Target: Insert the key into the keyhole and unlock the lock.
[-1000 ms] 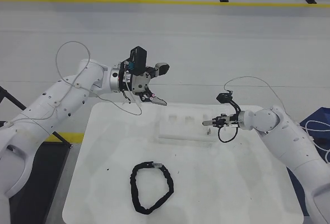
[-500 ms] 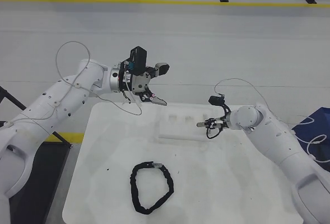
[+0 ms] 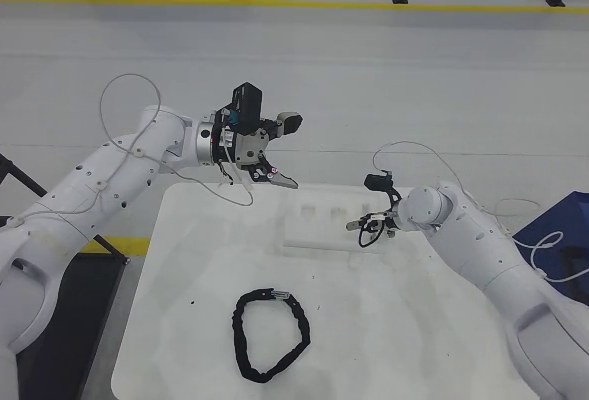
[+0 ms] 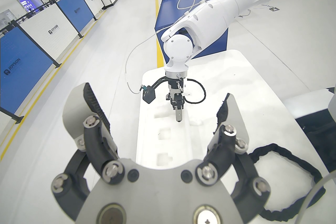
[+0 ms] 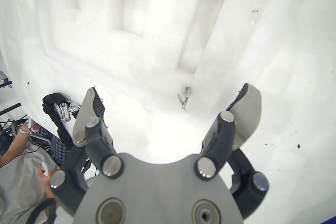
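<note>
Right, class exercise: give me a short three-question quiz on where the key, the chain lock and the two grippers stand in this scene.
1. True or false: the right gripper is shut on the key.
2. Fill in: the left gripper has its fingers ____.
3. Where does the chain lock lie? A) in the left gripper; B) flat on the table, apart from both grippers; C) in the right gripper.

Key: 1 false, it is open above the key, which lies loose; 2 open; 3 B.
</note>
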Robot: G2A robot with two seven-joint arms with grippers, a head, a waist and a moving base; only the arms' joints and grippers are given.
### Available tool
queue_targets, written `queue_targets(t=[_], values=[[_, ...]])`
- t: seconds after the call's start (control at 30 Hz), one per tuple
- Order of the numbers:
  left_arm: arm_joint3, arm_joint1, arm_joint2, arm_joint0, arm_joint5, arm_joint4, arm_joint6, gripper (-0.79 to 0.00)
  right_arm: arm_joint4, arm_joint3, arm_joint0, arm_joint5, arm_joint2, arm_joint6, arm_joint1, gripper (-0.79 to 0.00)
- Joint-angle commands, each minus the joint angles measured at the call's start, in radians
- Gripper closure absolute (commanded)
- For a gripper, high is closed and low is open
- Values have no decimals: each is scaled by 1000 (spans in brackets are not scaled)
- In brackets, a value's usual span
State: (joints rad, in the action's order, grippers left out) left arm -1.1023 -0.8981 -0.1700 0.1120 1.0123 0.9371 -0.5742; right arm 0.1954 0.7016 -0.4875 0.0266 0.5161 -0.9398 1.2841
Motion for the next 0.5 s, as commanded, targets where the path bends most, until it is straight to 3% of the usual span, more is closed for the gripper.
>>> queue_targets(t=[0.0, 0.47], values=[[0, 0, 0, 0, 0, 0, 0, -785, 0, 0, 0, 0, 0, 0, 0, -785], [0, 0, 0, 0, 0, 0, 0, -785, 46, 38, -5, -27, 8, -2, -9, -785]])
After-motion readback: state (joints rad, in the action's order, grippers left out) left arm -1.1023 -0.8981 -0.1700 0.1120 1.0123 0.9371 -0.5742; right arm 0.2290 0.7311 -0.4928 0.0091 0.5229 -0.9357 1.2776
